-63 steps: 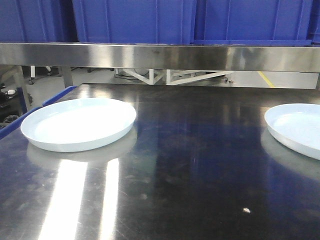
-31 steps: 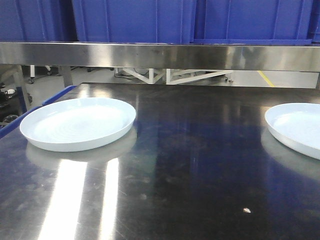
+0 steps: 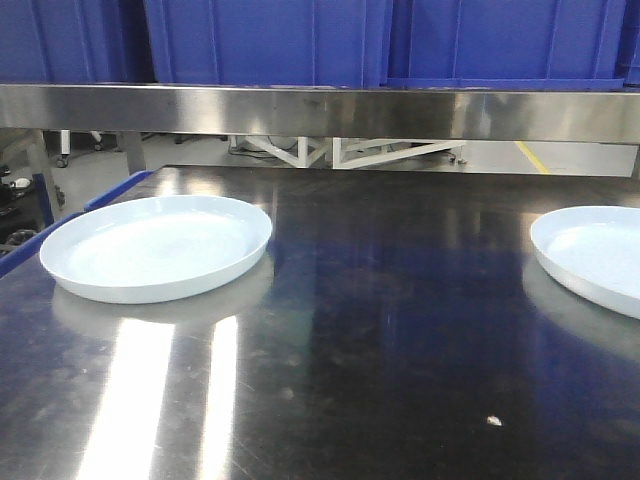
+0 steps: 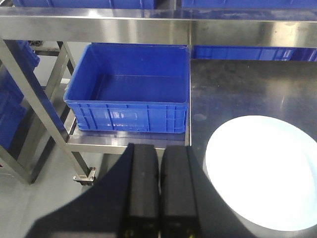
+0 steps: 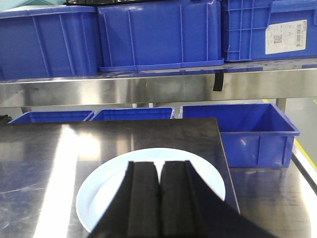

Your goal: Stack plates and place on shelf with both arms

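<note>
Left plate [image 3: 155,245], right plate [image 3: 595,255], flat, rims up, well apart

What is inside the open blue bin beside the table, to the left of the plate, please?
The blue bin looks empty: only its bare blue floor shows. Its near wall hides the strip of floor just behind it, so that part cannot be checked.

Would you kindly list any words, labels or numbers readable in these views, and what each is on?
White label on the blue crate at the right of the shelf: barcode, square code and small print, all too small to read.
Nothing else: the left plate, the right plate and the other crates show no writing.
</note>
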Robot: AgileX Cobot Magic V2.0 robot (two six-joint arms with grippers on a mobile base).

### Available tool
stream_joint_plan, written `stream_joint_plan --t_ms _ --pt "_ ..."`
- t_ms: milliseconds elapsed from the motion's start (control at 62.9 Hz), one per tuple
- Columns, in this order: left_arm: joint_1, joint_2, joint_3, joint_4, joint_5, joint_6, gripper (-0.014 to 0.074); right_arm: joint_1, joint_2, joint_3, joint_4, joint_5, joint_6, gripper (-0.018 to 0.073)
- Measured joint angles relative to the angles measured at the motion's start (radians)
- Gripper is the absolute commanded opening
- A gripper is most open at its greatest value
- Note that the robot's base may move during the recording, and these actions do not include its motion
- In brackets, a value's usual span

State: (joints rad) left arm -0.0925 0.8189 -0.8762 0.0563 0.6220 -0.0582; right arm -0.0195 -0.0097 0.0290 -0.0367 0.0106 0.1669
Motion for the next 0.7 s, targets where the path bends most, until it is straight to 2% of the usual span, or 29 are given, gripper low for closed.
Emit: stream_joint_plan --t_ms 700 --pt "0.000 0.000 0.000 -0.017 -0.007 0.000 0.0087 0.000 0.000 0.000 0.000 0.000 0.000 0.0053"
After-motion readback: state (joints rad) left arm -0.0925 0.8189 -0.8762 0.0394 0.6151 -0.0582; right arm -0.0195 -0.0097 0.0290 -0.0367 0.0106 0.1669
